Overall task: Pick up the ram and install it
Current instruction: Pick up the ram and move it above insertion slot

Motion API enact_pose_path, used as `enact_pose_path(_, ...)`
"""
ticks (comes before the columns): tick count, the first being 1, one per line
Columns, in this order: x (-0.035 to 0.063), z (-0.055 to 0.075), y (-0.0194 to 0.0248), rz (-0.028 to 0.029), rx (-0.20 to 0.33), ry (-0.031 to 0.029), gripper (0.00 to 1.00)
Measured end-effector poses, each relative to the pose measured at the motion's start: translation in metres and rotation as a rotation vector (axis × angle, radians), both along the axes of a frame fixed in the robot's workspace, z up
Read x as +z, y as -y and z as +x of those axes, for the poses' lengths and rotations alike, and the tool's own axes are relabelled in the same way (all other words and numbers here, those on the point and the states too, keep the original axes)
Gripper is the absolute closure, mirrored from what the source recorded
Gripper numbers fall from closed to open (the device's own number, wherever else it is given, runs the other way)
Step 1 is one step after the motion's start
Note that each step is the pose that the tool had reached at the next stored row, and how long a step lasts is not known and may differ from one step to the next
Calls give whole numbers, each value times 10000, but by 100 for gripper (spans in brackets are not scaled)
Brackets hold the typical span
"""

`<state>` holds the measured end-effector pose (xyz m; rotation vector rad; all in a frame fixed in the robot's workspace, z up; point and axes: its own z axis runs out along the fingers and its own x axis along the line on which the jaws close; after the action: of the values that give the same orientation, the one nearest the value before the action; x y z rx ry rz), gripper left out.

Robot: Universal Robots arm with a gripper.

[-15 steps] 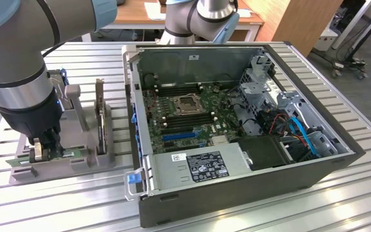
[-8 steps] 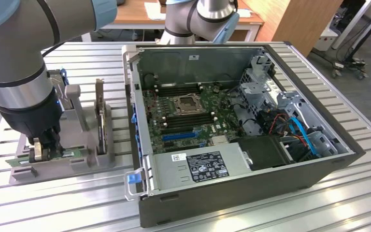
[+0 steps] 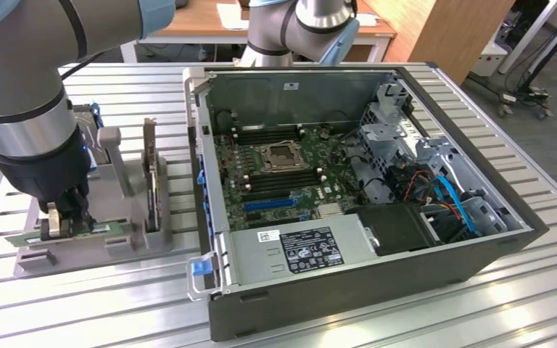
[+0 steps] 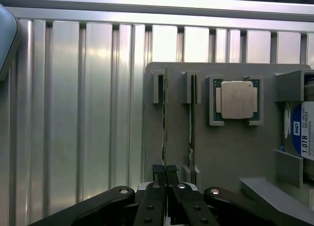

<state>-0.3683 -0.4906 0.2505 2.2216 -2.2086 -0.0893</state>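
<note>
End effector (image 3: 66,226): down low at the exterior view's left, and its fingers (image 4: 158,171) are drawn almost together, clamped on either face of the ram.
Ram (image 3: 25,237): the green stick is held on edge above its slot in the holder. In the exterior view both ends reach out past the fingers; the wrist view sees it edge-on (image 4: 165,113).
Arm (image 3: 27,109): the silver and black wrist comes straight down over the holder.
Holder (image 4: 225,152): a grey block with slots and pockets, lying flat on the desk.
Second thin board (image 4: 192,108): edge-on in the slot just beside the ram's, parallel to it.
Processor chip (image 4: 237,99): square, metal-topped, in its own pocket beyond that board.
Hard drive (image 4: 300,132): blue label, at the holder's far side from the ram.
Expansion card (image 3: 150,174): tall and upright, between the end effector and the case.
Computer case (image 3: 356,312): lying open, well apart from the ram, towards the exterior view's right.
Motherboard (image 3: 259,181): bare inside the case, with its processor socket (image 3: 281,154) near the middle.
Power supply (image 3: 298,250): white-labelled, along the case's near wall.
Desk (image 4: 98,113): ribbed aluminium slats.
</note>
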Motion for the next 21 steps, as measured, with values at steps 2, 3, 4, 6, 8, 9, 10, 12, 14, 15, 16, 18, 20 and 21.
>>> enact_pose_path(2, 24, 0, 0, 0, 1, 0, 89)
enact_pose_path(3, 37, 0, 0, 0, 1, 0, 89)
enact_pose_path(4, 50, 0, 0, 0, 0, 1, 89)
enact_pose_path(6, 79, 0, 0, 0, 1, 0, 89)
enact_pose_path(8, 110, 0, 0, 0, 1, 0, 89)
enact_pose_path(9, 123, 0, 0, 0, 1, 0, 89)
enact_pose_path(10, 137, 0, 0, 1, 1, 0, 89)
enact_pose_path(12, 165, 0, 0, 0, 1, 0, 89)
enact_pose_path(14, 194, 0, 0, 0, 1, 0, 89)
enact_pose_path(15, 208, 0, 0, 0, 1, 0, 89)
enact_pose_path(16, 223, 0, 0, 1, 0, 0, 89)
enact_pose_path(18, 250, 0, 0, 0, 1, 0, 89)
enact_pose_path(20, 278, 0, 0, 0, 1, -1, 89)
enact_pose_path(21, 291, 0, 0, 1, 1, 0, 89)
